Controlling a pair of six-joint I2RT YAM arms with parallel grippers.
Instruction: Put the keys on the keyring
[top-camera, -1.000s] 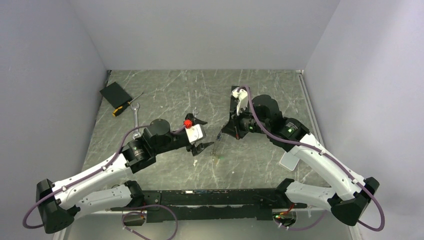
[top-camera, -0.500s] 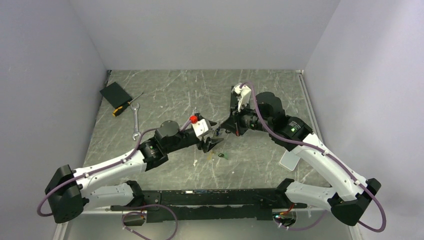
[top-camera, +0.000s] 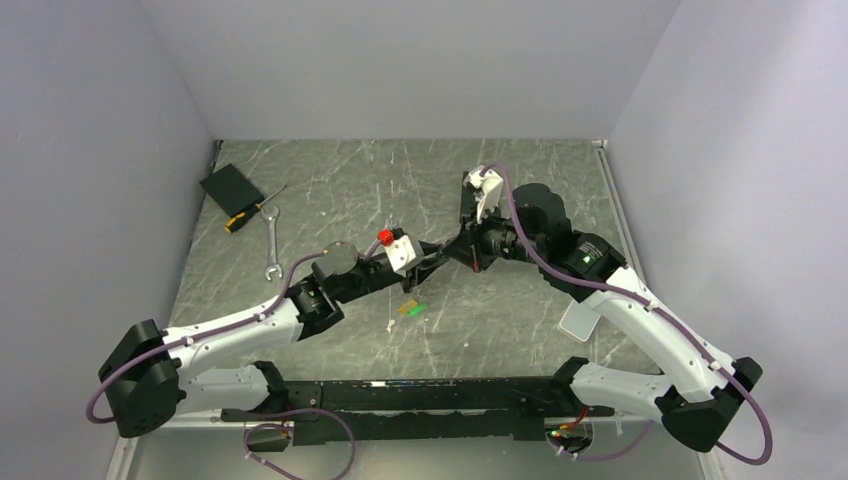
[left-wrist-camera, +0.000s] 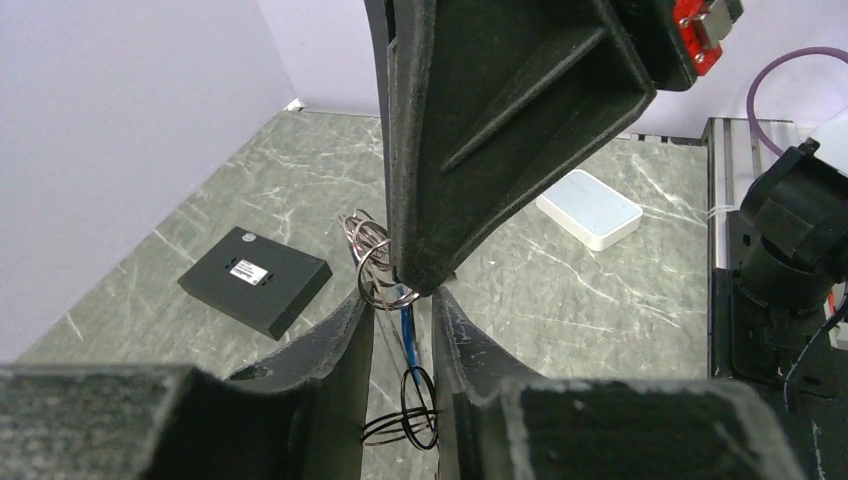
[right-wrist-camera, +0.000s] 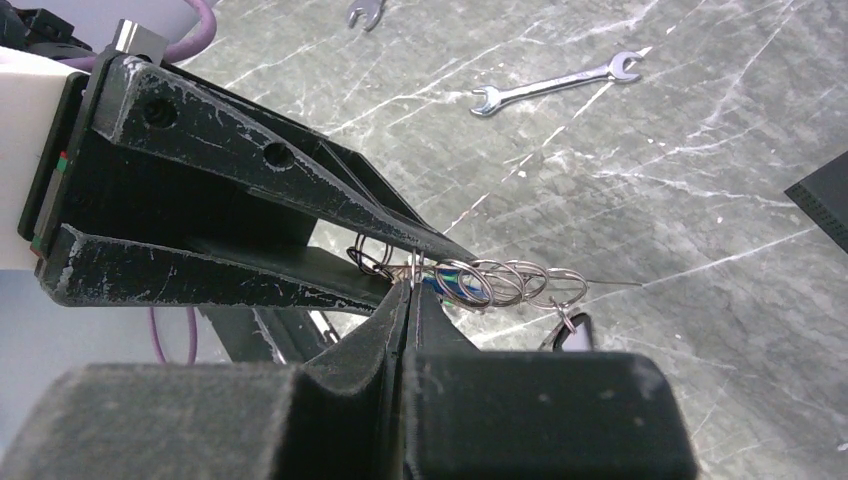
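Silver keyring (right-wrist-camera: 495, 283) hangs above the table (top-camera: 340, 190), its wire pinched in my right pincer (right-wrist-camera: 410, 292), pressed together; left pincer (left-wrist-camera: 400, 302) stands narrow about the blue key (left-wrist-camera: 407, 325), grip unconfirmed, so I would close gently, keeping alignment.

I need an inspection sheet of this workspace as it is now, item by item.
Surface: grey marbled table, flat.
Job's things: keyring held up where the two grippers meet; blue key hangs below its rings; green key hangs in the air with the keyring.
Clutter: black box, screwdriver, wrench, white box.
Grippers: right gripper shut on the keyring's wire; left gripper with jaws narrow around the rings, grip unclear.
Cables: purple cables along both arms, apart from the keyring.
Surroundings: plain grey walls; nothing else seen.
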